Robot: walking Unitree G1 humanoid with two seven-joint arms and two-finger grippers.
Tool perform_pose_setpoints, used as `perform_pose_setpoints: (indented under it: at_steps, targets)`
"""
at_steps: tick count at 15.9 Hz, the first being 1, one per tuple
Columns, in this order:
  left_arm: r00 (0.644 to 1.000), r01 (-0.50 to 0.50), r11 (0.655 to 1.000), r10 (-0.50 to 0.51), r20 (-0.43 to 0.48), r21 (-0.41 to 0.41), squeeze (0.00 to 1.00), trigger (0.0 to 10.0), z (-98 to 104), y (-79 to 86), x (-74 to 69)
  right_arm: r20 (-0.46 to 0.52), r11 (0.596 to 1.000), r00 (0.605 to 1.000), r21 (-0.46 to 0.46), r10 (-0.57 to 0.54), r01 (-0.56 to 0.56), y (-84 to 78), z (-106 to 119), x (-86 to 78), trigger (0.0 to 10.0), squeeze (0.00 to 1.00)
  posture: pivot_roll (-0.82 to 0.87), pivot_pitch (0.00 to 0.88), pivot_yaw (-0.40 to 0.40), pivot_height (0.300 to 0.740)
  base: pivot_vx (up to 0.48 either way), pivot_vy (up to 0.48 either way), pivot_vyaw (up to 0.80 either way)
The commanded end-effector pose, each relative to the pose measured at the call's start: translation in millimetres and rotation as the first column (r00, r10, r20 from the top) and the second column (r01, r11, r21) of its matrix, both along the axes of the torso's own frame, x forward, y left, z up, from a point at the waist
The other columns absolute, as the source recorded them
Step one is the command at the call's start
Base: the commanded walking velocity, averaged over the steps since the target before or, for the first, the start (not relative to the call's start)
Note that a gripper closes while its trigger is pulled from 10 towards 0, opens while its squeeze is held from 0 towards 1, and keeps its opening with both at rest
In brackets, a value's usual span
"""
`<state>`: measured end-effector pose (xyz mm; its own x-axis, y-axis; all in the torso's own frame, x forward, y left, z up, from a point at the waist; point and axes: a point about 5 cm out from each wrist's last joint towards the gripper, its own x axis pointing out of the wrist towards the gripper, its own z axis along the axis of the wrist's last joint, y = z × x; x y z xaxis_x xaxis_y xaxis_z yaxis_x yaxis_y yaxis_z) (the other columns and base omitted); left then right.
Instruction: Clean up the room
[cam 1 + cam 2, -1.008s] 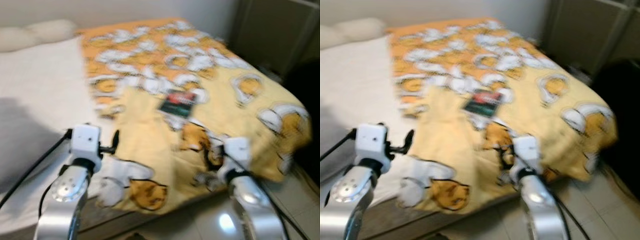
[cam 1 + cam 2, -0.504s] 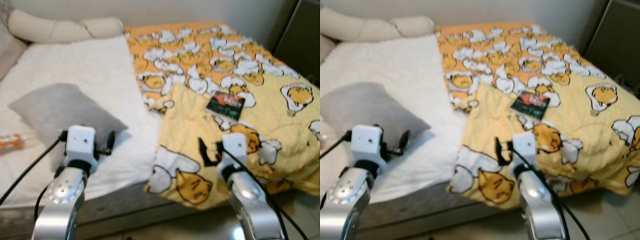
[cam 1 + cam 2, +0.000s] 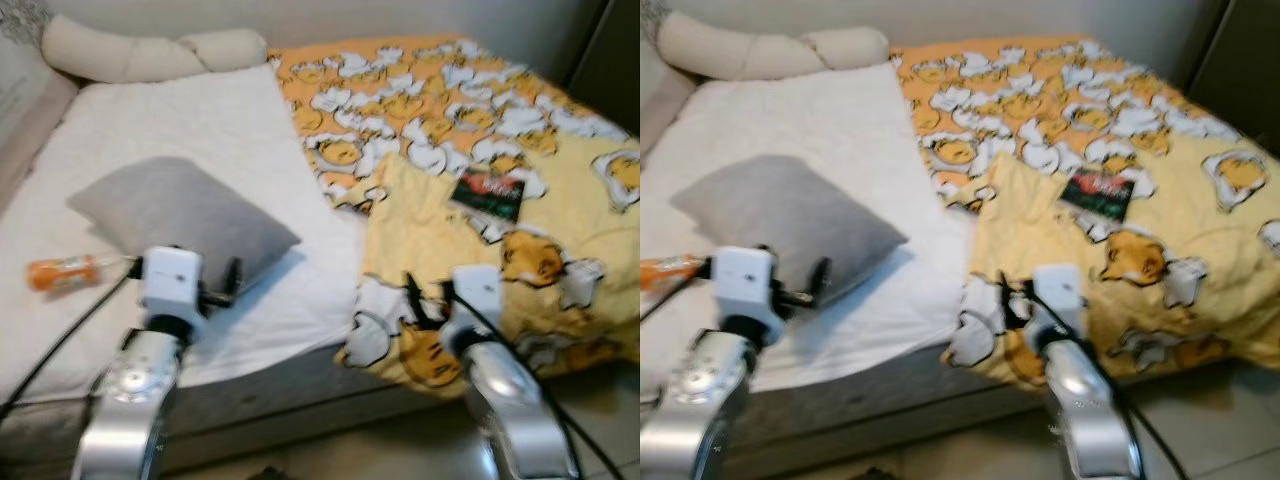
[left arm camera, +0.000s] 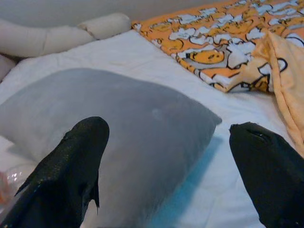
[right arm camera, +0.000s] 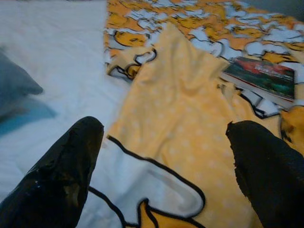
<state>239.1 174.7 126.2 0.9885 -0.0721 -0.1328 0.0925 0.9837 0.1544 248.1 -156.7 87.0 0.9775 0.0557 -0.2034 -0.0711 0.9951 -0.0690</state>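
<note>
My left pincer [image 4: 164, 166] hangs spread before the near edge of the bed [image 3: 180, 120], holding nothing; my right pincer [image 5: 161, 175] is spread too, over the yellow cartoon blanket [image 3: 560, 200]. Just past the left one lies a grey pillow [image 3: 185, 215], with an orange bottle [image 3: 62, 272] to its left on the white sheet. Farther right, a dark book [image 3: 488, 192] rests on the blanket; its cover writing is too blurred to read. Cream bolsters [image 3: 150, 55] lie at the far end.
</note>
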Motion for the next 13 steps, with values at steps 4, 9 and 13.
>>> perform_pose_setpoints:
  at_steps: [4,9,13]
  targets:
    - [1.0,-0.02,1.0,0.02,0.005,0.022,1.0,10.0,1.2,7.3,-2.3,0.016,1.0,1.0,0.014,0.012,-0.012,4.6,3.5,1.8,10.0,0.0,0.04,0.0,0.041,0.74,0.0,0.318,0.0]
    - [1.0,-0.025,0.999,0.025,0.009,0.029,1.0,10.0,2.7,8.7,-1.3,0.014,1.0,1.0,0.019,0.014,-0.014,6.7,2.9,3.4,10.0,0.0,0.05,0.0,0.04,0.74,0.0,0.319,0.0]
    - [1.0,-0.024,0.999,0.024,0.01,0.031,1.0,10.0,3.1,8.0,-1.0,0.015,1.0,1.0,0.02,0.012,-0.012,6.3,3.0,4.4,10.0,0.0,0.05,0.0,0.04,0.74,0.0,0.318,0.0]
